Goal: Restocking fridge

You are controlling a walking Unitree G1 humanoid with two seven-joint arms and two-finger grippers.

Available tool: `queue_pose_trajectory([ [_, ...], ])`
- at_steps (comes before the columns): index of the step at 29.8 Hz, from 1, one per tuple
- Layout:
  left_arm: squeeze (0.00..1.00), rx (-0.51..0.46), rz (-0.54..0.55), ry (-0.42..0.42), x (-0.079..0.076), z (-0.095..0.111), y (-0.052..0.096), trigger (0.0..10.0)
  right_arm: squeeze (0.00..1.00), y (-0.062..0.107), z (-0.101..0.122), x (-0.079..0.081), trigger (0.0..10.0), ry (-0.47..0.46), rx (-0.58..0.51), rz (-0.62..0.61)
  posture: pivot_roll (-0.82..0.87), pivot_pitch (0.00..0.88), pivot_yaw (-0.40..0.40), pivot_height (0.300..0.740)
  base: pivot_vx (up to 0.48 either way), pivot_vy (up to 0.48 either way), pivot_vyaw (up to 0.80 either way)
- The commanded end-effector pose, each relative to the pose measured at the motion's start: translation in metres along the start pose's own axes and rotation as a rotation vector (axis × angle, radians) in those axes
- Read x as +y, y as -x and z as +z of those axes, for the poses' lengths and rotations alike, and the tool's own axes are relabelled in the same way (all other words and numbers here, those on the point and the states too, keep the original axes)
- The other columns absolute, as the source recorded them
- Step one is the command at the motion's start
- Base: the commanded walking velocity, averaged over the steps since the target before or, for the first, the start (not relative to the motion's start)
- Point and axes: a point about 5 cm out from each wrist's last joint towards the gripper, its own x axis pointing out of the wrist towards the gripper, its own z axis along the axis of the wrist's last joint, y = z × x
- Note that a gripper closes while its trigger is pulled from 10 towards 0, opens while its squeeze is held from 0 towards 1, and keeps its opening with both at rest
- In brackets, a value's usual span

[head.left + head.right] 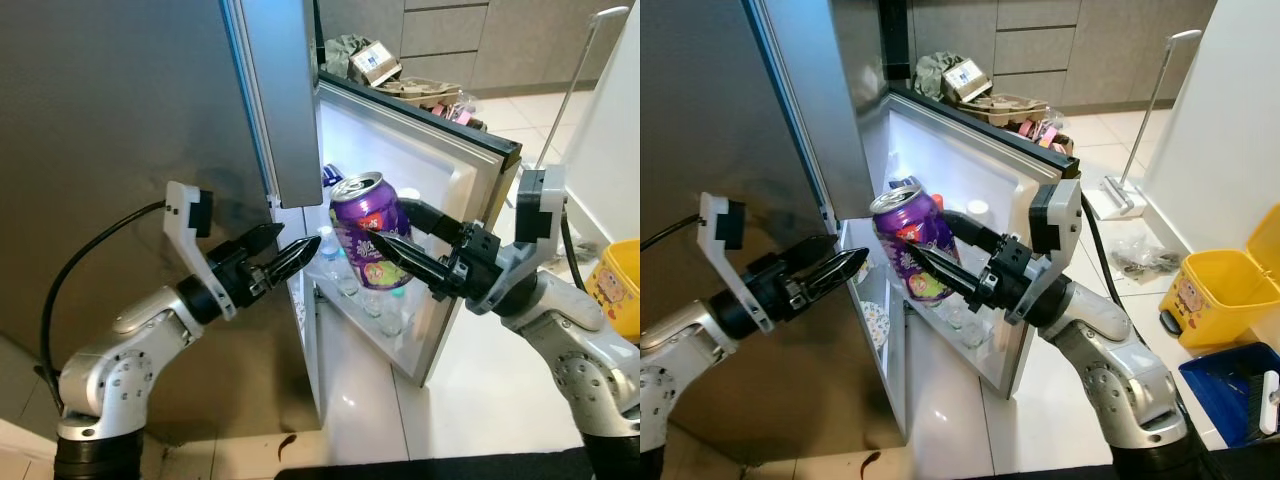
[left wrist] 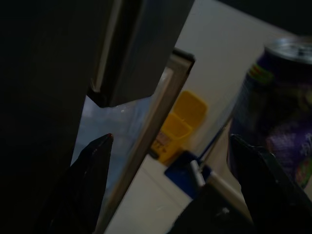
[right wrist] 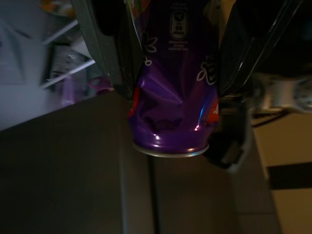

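Grippers come first, one on each side of the open fridge. The left gripper [image 1: 285, 252] is held before the front edge of the fridge body, its two black fingers spread apart with nothing between them, tips pointing toward the can. The right gripper [image 1: 400, 228] is clenched on a purple can [image 1: 369, 230], one finger across the printed front and the other behind; the can stands nearly upright, slightly tilted, silver top with pull tab uppermost. In the right wrist view the can's [image 3: 173, 92] wall is dented near the rim. It hangs in the air in the gap between the fridge body and the open door, in front of the door's inner side, touching nothing but the fingers.

Just behind the can, the fridge door [image 1: 430, 160] swings open to the robot's right, its white inner lining lit. Clear plastic bottles [image 1: 330, 255] stand in the lower door shelf, partly hidden by the can and gripper. The upper door [image 1: 285, 90], grey and shut, hangs above the opening, and the dark grey fridge side [image 1: 110, 150] lies to the left.

Farther right on the pale tiled floor sit a yellow bin [image 1: 1230, 290] and a blue dustpan [image 1: 1230, 390]. Beyond the door's top edge, cardboard boxes and clutter [image 1: 385, 70] lie before grey cabinets [image 1: 450, 35].
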Motion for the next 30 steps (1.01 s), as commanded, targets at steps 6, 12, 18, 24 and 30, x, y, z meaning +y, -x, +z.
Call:
queue_pose_trajectory([
  [6, 0.0, -0.06, -0.003, 0.06, 0.006, 0.016, 0.012, 10.0, 0.0, 0.009, 0.012, 0.008, 10.0, -0.087, -0.04, 0.07, -0.08, 0.106, 0.032, 0.74, 0.0, 0.0, 0.0],
  [12, 0.0, -0.129, -0.126, 0.114, -0.012, 0.026, 0.011, 10.0, 0.0, 0.015, 0.025, 0.009, 10.0, -0.209, -0.119, 0.118, -0.08, 0.104, 0.022, 0.74, 0.0, 0.0, 0.0],
  [18, 0.0, -0.126, -0.219, 0.11, -0.035, 0.023, 0.0, 10.0, 0.0, 0.018, 0.026, 0.003, 10.0, -0.234, -0.118, 0.098, -0.08, 0.101, 0.014, 0.74, 0.0, 0.0, 0.0],
  [24, 0.29, -0.112, -0.282, 0.084, -0.05, 0.023, -0.006, 10.0, 0.0, 0.018, 0.026, 0.003, 10.0, -0.24, -0.104, 0.102, -0.08, 0.1, 0.013, 0.74, 0.0, 0.0, 0.0],
  [30, 1.0, -0.128, -0.314, 0.08, -0.057, 0.028, -0.013, 10.0, 0.0, 0.017, 0.027, 0.003, 10.0, -0.245, -0.093, 0.107, -0.08, 0.094, 0.01, 0.74, 0.0, 0.0, 0.0],
])
